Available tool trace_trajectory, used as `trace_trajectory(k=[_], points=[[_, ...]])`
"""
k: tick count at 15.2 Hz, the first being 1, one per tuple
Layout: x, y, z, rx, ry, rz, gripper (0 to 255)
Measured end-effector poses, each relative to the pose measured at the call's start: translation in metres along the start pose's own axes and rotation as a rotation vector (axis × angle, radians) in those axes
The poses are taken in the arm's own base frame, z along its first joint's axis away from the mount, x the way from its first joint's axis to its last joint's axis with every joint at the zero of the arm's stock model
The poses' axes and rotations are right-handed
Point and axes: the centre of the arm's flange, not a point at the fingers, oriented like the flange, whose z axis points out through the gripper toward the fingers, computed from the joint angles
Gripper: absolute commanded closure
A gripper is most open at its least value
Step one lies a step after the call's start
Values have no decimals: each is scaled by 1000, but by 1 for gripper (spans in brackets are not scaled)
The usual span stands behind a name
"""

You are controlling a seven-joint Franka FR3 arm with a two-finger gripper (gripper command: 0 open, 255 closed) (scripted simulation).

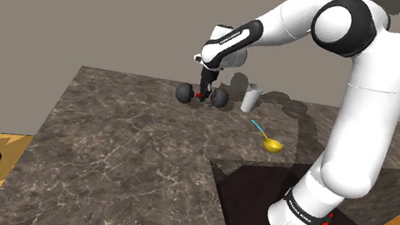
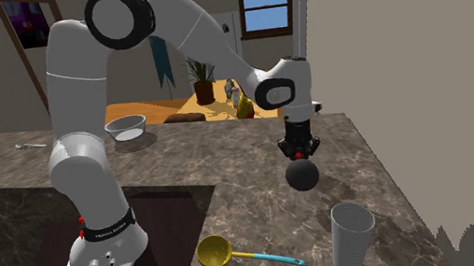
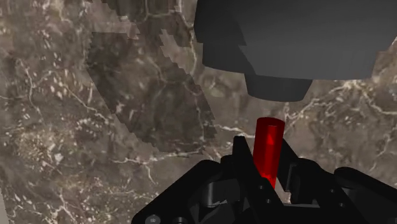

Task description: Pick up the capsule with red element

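The arm is stretched out to the far side of the counter [image 1: 125, 145], and the jaws are clamped narrow on the capsule [image 1: 218, 97]. It's a dumbbell shape: two dark balls joined by a red bar [image 3: 267, 149]. The wrist view has it plain, with black fingers [image 3: 242, 159] pressed on either side of that red bar and one dark ball looming just beyond the tips. In the shoulder view the balls stick out at 9 and 3 o'clock of the jaws, level with each other, close to the counter's far edge. Whether the capsule rests on the stone or hangs just off it, I cannot tell. A pale cup [image 1: 250, 99] stands upright at 3 o'clock of the capsule, near it but apart. A yellow spoon [image 1: 272, 144] with a blue handle lies on the counter at 4 o'clock. In the second exterior view a white bowl [image 2: 125, 127] sits well apart, at 10 o'clock of the capsule.
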Motion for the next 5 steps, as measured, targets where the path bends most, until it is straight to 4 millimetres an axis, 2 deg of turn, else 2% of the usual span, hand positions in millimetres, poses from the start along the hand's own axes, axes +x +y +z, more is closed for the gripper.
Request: trace_trajectory(k=[5], points=[[0,1,-25,0,0,0,255]])
